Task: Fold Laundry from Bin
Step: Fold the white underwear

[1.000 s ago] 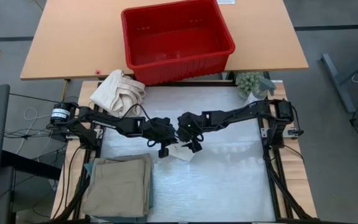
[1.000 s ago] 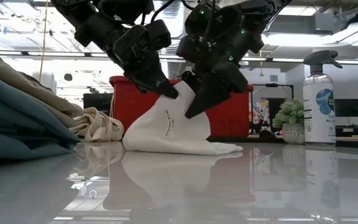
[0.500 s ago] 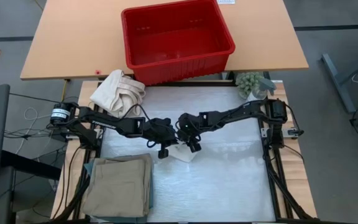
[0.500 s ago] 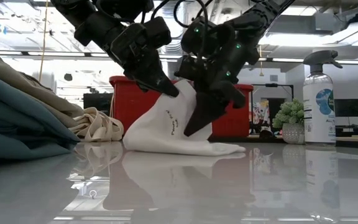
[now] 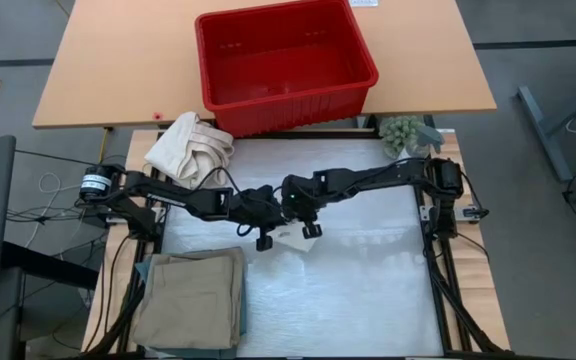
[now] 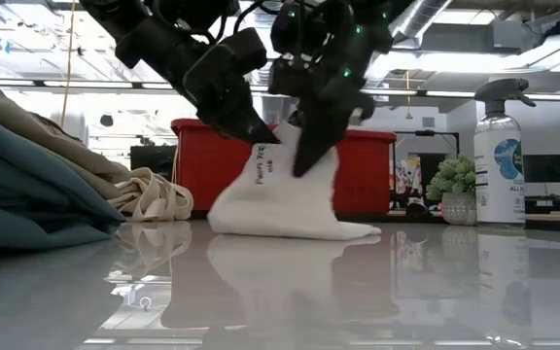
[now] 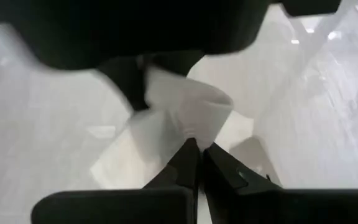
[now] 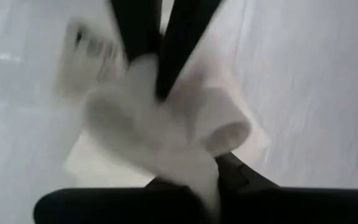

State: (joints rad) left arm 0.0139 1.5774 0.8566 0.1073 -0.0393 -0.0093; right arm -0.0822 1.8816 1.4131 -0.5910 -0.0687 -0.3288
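Note:
A small white cloth (image 6: 280,199) with a printed label stands raised in the middle of the white table (image 5: 368,290), its lower edge resting on the surface. My left gripper (image 6: 263,136) and my right gripper (image 6: 301,165) are both shut on its top, close together; the high view shows them at mid-table, left gripper (image 5: 265,241) and right gripper (image 5: 309,230). The red bin (image 5: 283,62) stands on the wooden table beyond. Folded khaki trousers (image 5: 193,295) lie on a teal garment (image 6: 27,185) at the near left. My left gripper pinches a raised fold of the cloth's top (image 7: 194,134) between its two fingers, slanting down from the table's left. The cloth hangs below the fingers, its bottom on the table. My right gripper pinches the cloth's top (image 6: 311,156) just right of the left gripper, slanting steeply down from the right. The cloth bunches around its fingers (image 8: 229,177), and its lower corner (image 6: 358,231) lies on the table.
A cream bundled canvas cloth (image 5: 190,148) lies at the far left of the white table. A small potted plant (image 5: 405,133) and a spray bottle (image 6: 499,156) stand at the far right. The right half of the white table is bare.
My right gripper has shut on the cloth's top and risen, tipping steeper and drawing closer to the left gripper. The cloth's right part has been pulled up and stands taller and narrower; its lower edge has stayed on the table.

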